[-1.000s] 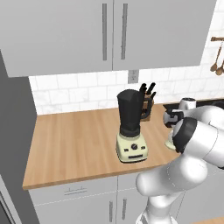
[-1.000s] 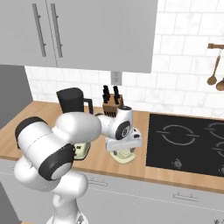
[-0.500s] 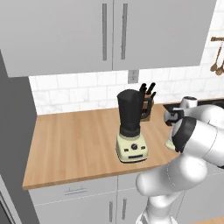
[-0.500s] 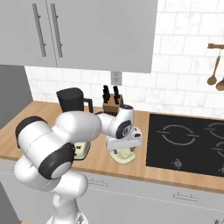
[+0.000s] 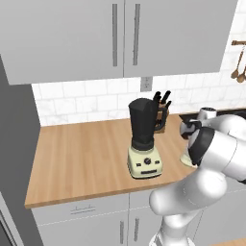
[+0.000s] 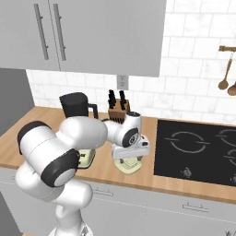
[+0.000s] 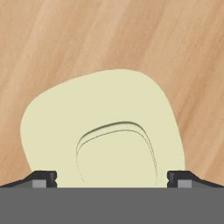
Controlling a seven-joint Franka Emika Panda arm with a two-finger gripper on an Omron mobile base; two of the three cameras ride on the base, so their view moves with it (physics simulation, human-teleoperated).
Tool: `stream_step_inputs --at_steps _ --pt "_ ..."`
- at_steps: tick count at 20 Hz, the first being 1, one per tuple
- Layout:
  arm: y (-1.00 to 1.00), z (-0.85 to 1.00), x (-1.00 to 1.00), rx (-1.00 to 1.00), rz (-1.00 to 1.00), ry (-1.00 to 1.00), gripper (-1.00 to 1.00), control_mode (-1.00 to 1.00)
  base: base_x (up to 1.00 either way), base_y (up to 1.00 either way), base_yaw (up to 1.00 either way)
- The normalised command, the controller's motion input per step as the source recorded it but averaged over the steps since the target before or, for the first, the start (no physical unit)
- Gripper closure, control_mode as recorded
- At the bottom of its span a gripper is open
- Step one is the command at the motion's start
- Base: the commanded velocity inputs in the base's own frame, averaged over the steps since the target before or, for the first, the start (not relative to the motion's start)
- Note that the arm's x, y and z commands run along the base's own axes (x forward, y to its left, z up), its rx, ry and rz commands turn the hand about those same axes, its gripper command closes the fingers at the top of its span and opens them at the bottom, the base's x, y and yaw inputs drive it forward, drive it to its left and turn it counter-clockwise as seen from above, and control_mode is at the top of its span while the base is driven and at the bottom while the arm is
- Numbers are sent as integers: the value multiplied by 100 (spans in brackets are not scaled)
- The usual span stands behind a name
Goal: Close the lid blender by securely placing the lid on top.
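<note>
The lid (image 7: 103,122), a pale cream-yellow disc with a raised centre knob, lies flat on the wooden counter. My gripper (image 7: 111,179) hangs open just above it, one fingertip (image 7: 43,178) on each side of the knob. In the right base view the gripper (image 6: 128,159) points down over the lid (image 6: 126,166). The blender (image 5: 143,139) stands to the lid's left, with its dark jar open at the top on a cream base. A sliver of the lid (image 5: 184,158) shows past my forearm in the left base view. My arm hides part of the blender (image 6: 76,106) in the right base view.
A dark knife block (image 5: 162,115) stands behind the blender against the tiled wall. A black cooktop (image 6: 198,147) lies just right of the lid. Wall cabinets (image 5: 120,38) hang above the counter. Wooden utensils (image 6: 226,80) hang on the wall at the right.
Almost nothing has changed: the hand stays over the lid with its jaws open, and the blender has not moved, but the lid has shifted slightly toward the counter's front edge.
</note>
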Motion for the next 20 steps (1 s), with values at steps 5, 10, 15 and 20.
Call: stream_step_inputs --at_steps 5,10,15,20 --pt "0 -21 -5 0 2 0 100 -100 0 0 0" --pt "0 -8 0 0 0 0 100 -100 0 0 0" --pt "0 12 0 0 0 0 100 -100 0 0 0" --pt "0 72 0 1 0 -1 100 -100 0 0 0"
